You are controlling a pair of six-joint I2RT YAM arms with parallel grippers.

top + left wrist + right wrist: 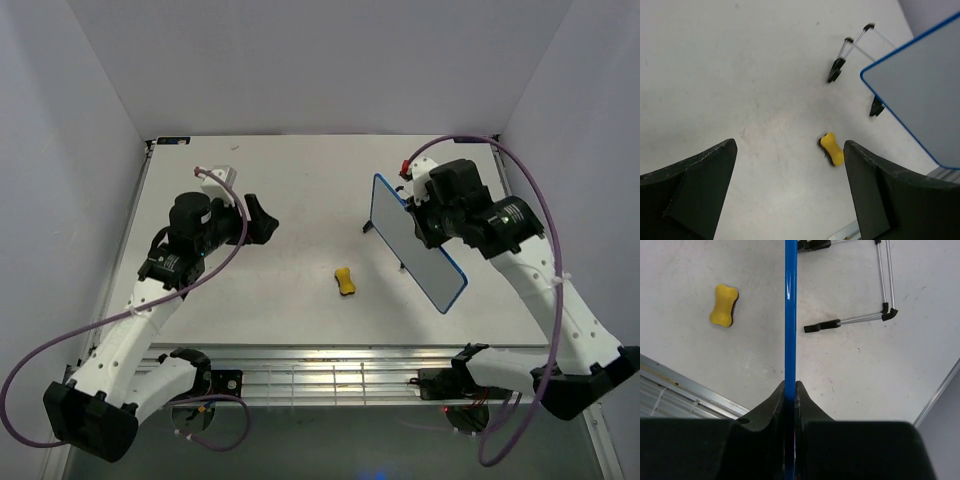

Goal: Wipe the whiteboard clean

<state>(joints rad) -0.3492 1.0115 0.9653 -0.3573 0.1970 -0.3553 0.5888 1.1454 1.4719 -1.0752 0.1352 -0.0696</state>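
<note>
From my console I saw the whiteboard (432, 272) held tilted in the air above its wire stand (885, 280) on the right half of the table (280, 160). Its long side ran from far left to near right in the overhead view. The right gripper (415, 215) was clamped on the board's upper edge: in its wrist view the 2 fingers pinched the thin blue rim (790, 315) tightly between them. The stand's black feet (819, 328) rested on the table below (2 of them also showed from the left wrist). The left gripper (262, 218) hung over the left half of the table, well apart from the board, with its jaws spread wide and nothing held. The yellow eraser (345, 282) lay flat on the table between the 2 arms, near the board's lower side but not touching it. In the left wrist view it sat between the spread fingers, close to one of them.
</note>
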